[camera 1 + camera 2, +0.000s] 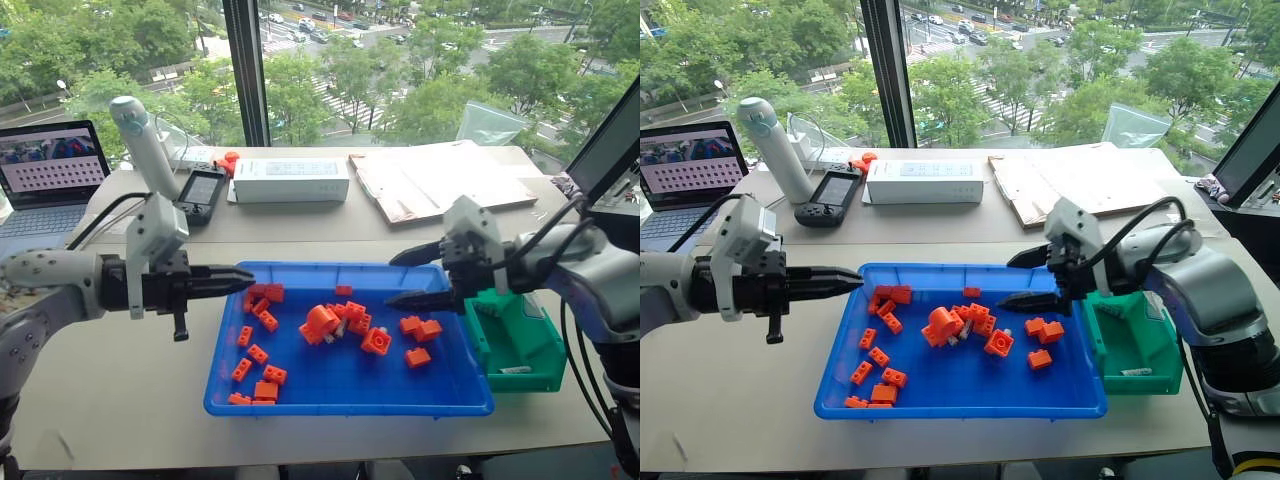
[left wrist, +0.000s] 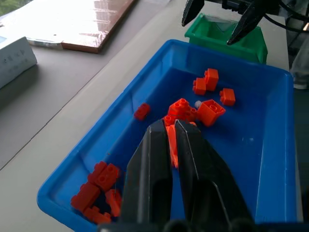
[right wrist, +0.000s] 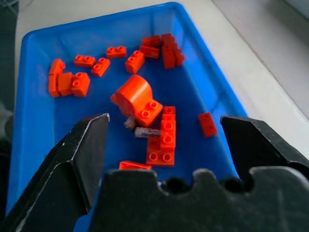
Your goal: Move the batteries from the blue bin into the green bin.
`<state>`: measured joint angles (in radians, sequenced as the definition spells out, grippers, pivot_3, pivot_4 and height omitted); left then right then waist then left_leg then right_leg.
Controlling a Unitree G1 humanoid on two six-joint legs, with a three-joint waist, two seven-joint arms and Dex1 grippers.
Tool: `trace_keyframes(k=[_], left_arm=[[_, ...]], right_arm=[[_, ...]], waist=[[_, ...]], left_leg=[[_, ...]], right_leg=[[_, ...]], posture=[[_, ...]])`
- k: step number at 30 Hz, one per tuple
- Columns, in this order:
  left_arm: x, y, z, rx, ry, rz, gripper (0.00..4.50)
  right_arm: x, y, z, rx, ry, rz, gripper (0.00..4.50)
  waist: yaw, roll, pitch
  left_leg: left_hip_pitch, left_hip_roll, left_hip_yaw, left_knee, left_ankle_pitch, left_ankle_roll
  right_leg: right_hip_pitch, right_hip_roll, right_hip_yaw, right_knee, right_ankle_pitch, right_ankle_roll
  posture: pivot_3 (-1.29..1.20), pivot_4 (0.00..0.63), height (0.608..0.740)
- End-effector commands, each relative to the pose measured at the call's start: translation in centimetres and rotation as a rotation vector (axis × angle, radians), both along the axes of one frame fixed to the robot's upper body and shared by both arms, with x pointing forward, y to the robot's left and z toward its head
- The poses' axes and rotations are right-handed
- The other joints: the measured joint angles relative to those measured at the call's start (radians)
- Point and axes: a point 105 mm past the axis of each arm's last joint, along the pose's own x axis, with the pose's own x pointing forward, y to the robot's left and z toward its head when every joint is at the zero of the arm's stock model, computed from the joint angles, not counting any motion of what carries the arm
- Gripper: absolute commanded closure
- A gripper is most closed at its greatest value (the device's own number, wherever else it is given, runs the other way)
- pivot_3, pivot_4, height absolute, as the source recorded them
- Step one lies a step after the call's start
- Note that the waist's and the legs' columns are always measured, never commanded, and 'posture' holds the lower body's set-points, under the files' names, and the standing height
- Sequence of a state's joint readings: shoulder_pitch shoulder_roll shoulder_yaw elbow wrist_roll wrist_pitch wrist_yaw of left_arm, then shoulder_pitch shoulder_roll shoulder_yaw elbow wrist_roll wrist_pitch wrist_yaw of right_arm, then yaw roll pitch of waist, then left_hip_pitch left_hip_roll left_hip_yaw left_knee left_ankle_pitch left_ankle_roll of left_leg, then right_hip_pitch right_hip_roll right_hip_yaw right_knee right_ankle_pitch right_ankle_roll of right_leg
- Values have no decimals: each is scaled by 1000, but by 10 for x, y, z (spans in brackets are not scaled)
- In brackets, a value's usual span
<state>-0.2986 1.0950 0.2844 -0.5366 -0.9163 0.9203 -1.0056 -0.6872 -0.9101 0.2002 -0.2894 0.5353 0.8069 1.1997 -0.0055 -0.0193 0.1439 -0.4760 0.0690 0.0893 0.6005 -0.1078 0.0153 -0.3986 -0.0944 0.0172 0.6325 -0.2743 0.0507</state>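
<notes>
The blue bin (image 1: 470,395) lies in the middle of the table and holds many orange blocks (image 1: 322,322). Three batteries (image 3: 146,132) lie among the central blocks, one partly tucked under a big block. The green bin (image 1: 545,345) stands against the blue bin's right side, and one battery (image 1: 515,370) rests on its floor. My left gripper (image 1: 248,277) is shut and empty, pointing right above the blue bin's left rim. My right gripper (image 1: 393,278) is open and empty, hovering over the right part of the blue bin and pointing left toward the block pile.
Behind the bins are a white box (image 1: 290,180), a black handheld controller (image 1: 202,192), a white cylinder (image 1: 145,145) and a flat wooden board (image 1: 440,180). A laptop (image 1: 50,175) stands at the far left. A dark screen (image 1: 610,150) is at the right edge.
</notes>
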Motion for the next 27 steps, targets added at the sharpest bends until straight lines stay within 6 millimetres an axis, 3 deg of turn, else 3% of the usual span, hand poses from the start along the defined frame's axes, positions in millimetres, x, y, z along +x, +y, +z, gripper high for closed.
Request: trace_keyframes(k=[1,11,19,20,21,27], left_arm=[[-15,-6,2,14,-1,-68,4111],[-31,-13,-5,12,14,-86,4111],[-34,-14,-7,24,17,-113,4111],[-34,-14,-7,27,16,-113,4148],[-33,-13,-7,33,15,-114,4148],[-33,-12,-8,52,15,-132,4148]], right_arm=[[1,9,-8,-83,-38,55,173],[9,-5,-55,-282,11,29,173],[20,-8,-71,-283,20,-57,173],[21,-7,-73,-278,23,-67,692],[21,-7,-74,-276,25,-70,847],[19,-6,-82,-278,36,-78,2812]], waist=[[5,0,0],[15,-1,0],[16,-1,1],[16,-1,1],[16,-1,1],[16,-1,1]], left_leg=[[0,0,0,0,0,0],[-1,0,1,4,0,0],[-1,0,2,5,0,0],[-1,0,2,6,0,0],[-1,0,2,6,0,0],[-1,0,2,6,0,0]], right_leg=[[-1,0,0,0,-1,-1],[-1,-1,0,2,-1,-2],[-4,0,0,9,-2,-3],[-4,0,0,10,-2,-3],[-4,0,0,10,-2,-3],[-4,0,0,10,-2,-3]], posture=[[0,150,740],[0,150,740],[0,150,740],[0,150,740],[0,150,740],[0,150,740]])
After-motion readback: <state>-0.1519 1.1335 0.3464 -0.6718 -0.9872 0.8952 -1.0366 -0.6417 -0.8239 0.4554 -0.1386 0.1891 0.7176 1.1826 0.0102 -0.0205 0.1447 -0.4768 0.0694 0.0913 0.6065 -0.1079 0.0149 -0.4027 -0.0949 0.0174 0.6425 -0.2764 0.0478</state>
